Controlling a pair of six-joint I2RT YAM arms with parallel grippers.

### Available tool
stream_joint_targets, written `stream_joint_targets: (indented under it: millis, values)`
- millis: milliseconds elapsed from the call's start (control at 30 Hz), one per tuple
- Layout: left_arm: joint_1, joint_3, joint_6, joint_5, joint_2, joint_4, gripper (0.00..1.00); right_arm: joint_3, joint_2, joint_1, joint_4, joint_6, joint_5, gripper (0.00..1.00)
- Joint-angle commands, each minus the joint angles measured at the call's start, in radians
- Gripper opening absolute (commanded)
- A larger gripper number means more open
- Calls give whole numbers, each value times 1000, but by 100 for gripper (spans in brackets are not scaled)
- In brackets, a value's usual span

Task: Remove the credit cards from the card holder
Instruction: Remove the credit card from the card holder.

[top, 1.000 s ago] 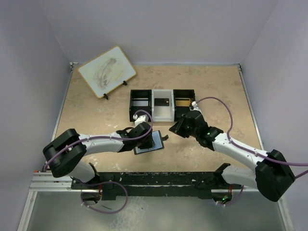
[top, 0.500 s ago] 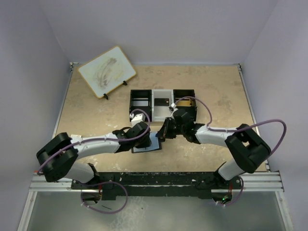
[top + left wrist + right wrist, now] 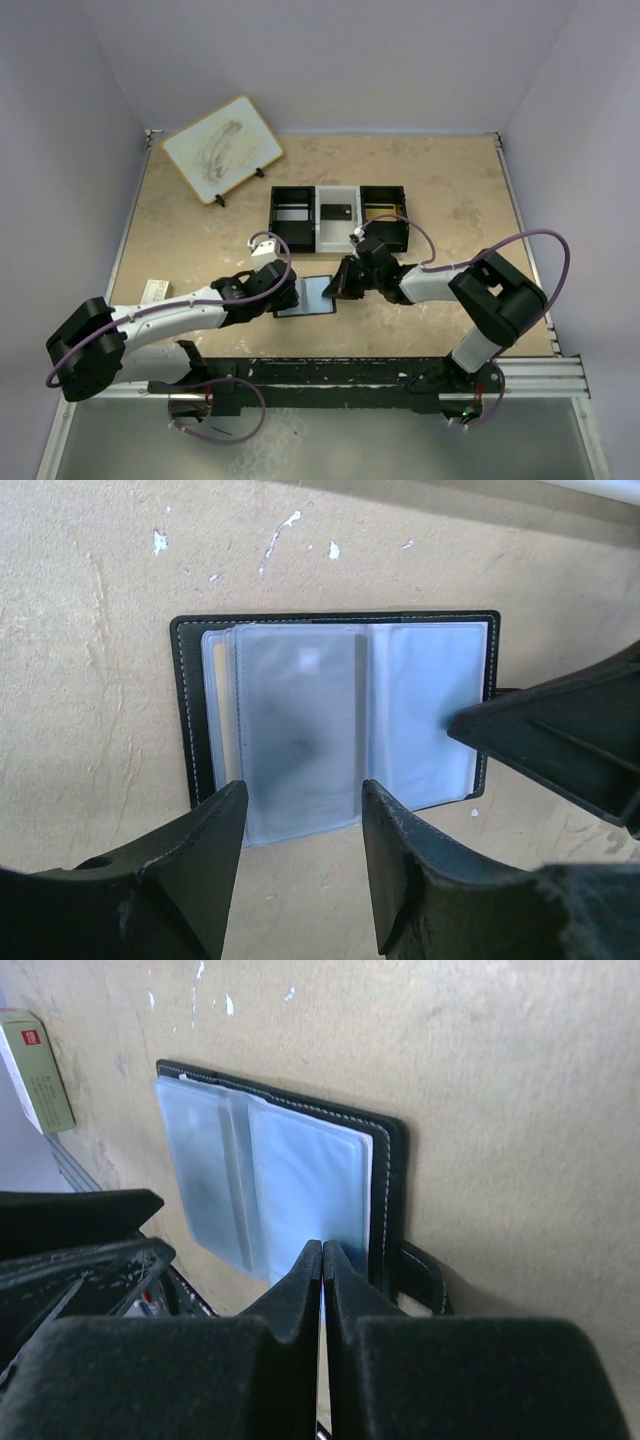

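Open card holder (image 3: pixel 340 710), left hand (image 3: pixel 303 815) spread beside it, right hand (image 3: pixel 322 1260) pressed together over it, tray (image 3: pixel 272 218) beyond.

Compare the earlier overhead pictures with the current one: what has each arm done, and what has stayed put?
The left gripper drew back off the open card holder, jaws now apart. The right gripper swung in from the right, shut, and now rests its tip on the holder's nearest sleeve. The card holder shifted slightly; the tray and board stayed put.
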Motion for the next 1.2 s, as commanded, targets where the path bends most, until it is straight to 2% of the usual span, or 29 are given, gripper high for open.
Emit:
stream_joint_targets:
  millis: [0,300,633,867,1167]
  values:
    - [8,11,1,-7,18,8,48,-85,-32,8,18,70,16,3]
    - [9,42,-4,29,82,1,48,-84,-13,8,28,75,4,3]
    - [7,126,-10,26,106,-48,43,-84,-10,8,18,74,4,3]
    - [7,154,14,64,108,-39,33,-80,-7,8,-2,77,5,3]
    - [8,201,44,45,139,-130,35,-71,-16,8,-20,70,11,4]
